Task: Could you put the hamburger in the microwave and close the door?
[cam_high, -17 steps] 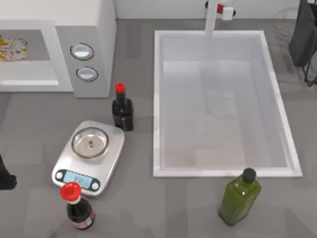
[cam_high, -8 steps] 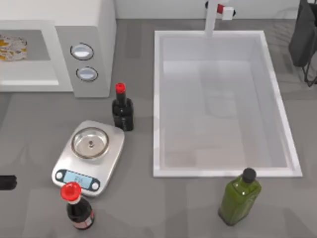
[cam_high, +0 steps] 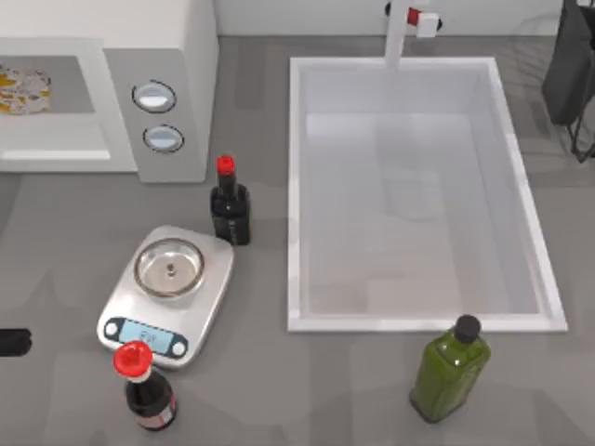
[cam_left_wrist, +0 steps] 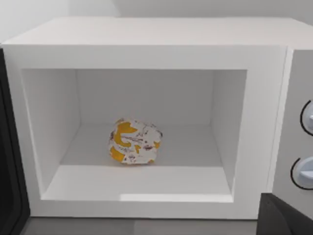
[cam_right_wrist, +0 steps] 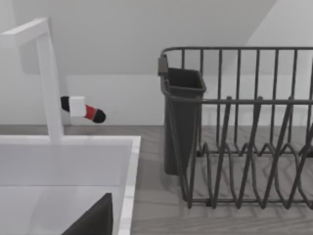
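White and boxy, the microwave (cam_high: 112, 88) sits at the upper left of the top view, its two round dials (cam_high: 154, 96) facing front on the grey panel. The hamburger (cam_left_wrist: 134, 141) lies inside the cavity, near the middle of its floor and a little toward the back; from above, a slice of it shows at the far left edge of the frame (cam_high: 19, 88). The door (cam_left_wrist: 10, 196) stands swung open, seen as a dark edge at the lower left of the left wrist view.

The left end effector (cam_high: 11, 342) is a dark tip at the left edge of the top view, low in the frame and apart from the microwave; I cannot tell whether it is released or clenched. A dark corner of it also sits at the lower right of the left wrist view (cam_left_wrist: 286, 218). The right arm (cam_high: 572, 74) is out of sight in the top view; at the upper right is the dish rack (cam_right_wrist: 244, 127).

On the grey table (cam_high: 325, 390) stand a silver scale (cam_high: 167, 295), a dark bottle (cam_high: 229, 206) just above it, a red-capped bottle (cam_high: 144, 386) below it, and a green bottle (cam_high: 451, 372) below the white sink (cam_high: 296, 186).
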`<state>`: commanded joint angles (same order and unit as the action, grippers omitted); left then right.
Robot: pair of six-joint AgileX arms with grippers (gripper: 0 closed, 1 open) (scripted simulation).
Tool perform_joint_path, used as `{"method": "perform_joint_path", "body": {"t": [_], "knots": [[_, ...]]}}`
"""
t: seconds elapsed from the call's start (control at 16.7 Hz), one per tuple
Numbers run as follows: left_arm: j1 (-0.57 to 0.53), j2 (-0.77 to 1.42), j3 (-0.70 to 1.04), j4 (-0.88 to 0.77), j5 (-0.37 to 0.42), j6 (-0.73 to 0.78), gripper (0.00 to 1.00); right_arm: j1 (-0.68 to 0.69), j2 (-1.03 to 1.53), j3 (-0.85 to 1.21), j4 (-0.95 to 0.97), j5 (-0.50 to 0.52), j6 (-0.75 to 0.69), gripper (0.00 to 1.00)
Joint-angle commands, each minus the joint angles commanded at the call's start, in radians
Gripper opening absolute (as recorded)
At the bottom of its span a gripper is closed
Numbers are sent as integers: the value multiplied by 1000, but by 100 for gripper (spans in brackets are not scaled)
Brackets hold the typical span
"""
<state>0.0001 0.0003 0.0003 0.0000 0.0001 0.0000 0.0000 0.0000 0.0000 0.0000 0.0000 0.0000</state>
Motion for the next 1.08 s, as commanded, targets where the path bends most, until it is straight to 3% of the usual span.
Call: {"method": "perform_joint_path", "body": {"t": [0.54,0.9,1.08], "knots": [[-161,-76,124,-202,-161,-1,0,0,0,0,0,0,0,100],[-173,-80,132,-216,-174,-2,0,0,0,0,0,0,0,100],[-243,-92,127,-229,-242,-3,0,0,0,0,0,0,0,100]]}}
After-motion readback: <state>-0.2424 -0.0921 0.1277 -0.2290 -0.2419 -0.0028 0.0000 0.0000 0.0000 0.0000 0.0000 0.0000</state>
